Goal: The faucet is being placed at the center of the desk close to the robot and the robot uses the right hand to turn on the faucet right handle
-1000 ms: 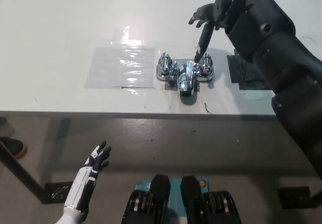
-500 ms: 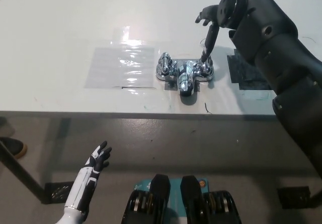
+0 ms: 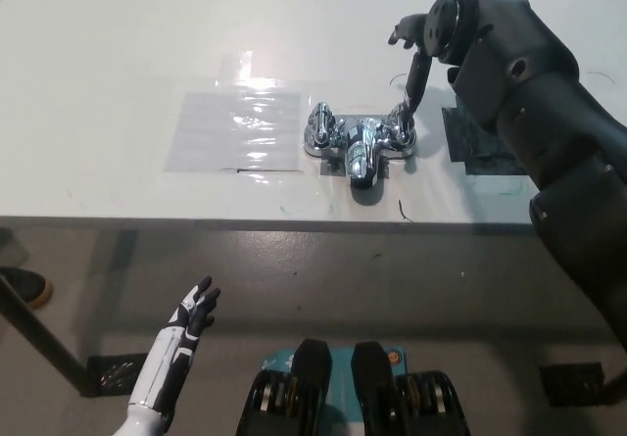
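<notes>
Faucet central on tabletop; right robot hand spread, one fingertip pressing right handle to turn it; left robot hand idle below, spread.

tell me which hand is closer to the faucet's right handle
Right. The black right hand sits just above the faucet's right handle, one finger reaching down to it. The white left hand hangs below the desk edge, far off.

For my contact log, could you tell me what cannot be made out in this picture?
Head view:
Whether the right hand actually touches the faucet's right handle: the hand itself covers the spot.
The handle's turn angle: too small, chrome glare.
The right arm, upper part: cut off by the picture's right edge.
</notes>
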You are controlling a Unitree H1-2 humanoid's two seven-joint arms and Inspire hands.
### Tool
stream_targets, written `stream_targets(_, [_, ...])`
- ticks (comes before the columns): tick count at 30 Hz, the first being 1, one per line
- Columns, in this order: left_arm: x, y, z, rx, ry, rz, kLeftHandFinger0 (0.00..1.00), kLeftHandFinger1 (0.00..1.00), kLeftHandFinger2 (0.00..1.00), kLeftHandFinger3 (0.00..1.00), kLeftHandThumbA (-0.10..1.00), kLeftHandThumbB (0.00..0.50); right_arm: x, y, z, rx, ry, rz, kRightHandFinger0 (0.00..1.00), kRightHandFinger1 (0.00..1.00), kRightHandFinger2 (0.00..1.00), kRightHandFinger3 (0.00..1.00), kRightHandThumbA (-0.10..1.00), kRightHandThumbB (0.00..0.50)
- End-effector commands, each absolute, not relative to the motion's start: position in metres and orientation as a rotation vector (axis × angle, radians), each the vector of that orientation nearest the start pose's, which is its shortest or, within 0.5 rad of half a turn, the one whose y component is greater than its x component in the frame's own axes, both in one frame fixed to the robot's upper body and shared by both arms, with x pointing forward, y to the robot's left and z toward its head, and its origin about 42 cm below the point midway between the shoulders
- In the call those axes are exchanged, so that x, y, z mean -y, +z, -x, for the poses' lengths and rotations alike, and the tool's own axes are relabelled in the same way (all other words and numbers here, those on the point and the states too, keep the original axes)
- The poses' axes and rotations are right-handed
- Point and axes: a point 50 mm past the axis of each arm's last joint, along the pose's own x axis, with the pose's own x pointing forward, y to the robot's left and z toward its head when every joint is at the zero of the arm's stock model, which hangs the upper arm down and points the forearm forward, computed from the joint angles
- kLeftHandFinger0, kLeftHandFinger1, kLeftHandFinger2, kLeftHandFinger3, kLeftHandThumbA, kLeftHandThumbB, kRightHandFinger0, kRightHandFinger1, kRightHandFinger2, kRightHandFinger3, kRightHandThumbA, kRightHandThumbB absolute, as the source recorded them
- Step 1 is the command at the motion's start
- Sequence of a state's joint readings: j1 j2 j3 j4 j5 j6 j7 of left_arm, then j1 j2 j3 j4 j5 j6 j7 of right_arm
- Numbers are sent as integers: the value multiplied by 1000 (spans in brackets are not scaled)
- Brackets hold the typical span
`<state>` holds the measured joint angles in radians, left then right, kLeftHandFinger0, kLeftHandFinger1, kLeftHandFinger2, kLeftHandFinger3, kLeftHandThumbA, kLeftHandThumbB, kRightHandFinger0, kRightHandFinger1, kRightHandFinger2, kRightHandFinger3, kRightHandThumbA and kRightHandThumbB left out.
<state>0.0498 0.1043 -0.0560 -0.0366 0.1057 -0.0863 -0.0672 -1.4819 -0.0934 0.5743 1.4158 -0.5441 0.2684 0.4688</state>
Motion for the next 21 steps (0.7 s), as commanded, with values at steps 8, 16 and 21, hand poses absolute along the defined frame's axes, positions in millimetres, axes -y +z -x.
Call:
stream_targets(8, [-223, 111, -271, 145, -136, -222, 1000, 1000, 1000, 1000, 1000, 485, 109, 385, -596, -350, 371, 1272, 1000, 1000, 1000, 1000, 1000, 225])
stream_targets(16, [-224, 112, -270, 145, -132, -224, 1000, 1000, 1000, 1000, 1000, 464, 105, 405, -598, -293, 335, 1277, 1000, 1000, 1000, 1000, 1000, 235])
stream_targets(21, [-225, 111, -270, 148, -134, -226, 1000, 1000, 1000, 1000, 1000, 467, 109, 411, -599, -295, 308, 1253, 1000, 1000, 1000, 1000, 1000, 257])
